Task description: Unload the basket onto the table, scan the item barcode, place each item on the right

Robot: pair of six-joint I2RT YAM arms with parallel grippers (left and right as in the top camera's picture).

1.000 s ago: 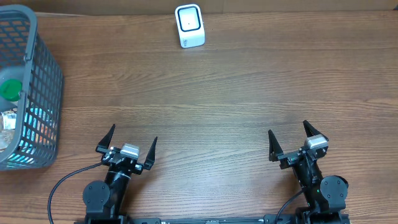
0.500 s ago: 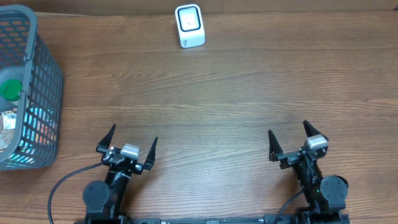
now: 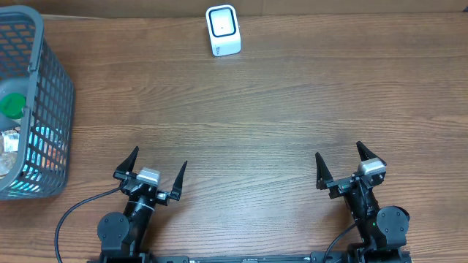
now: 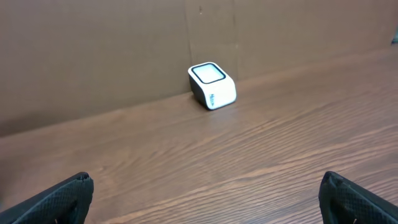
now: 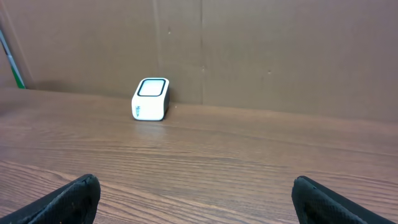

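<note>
The white barcode scanner (image 3: 223, 29) stands at the table's far edge, its dark-rimmed window facing up; it also shows as the scanner (image 4: 212, 85) ahead of the left wrist and the scanner (image 5: 151, 98) ahead of the right wrist. Items lie in the grey basket (image 3: 51, 80) at far left, among them one with a green cap (image 3: 11, 104); no barcode shows. My left gripper (image 3: 158, 159) rests open at the near left, nothing between its fingers (image 4: 62, 199). My right gripper (image 3: 338, 151) rests open at the near right, equally empty, fingers (image 5: 68, 199) wide apart.
A brown cardboard wall (image 5: 249, 50) runs along the far edge of the wooden table (image 3: 278, 109) behind the scanner. The basket's mesh side stands well to the left of the left arm.
The left gripper has shifted very slightly; everything else is as it was.
</note>
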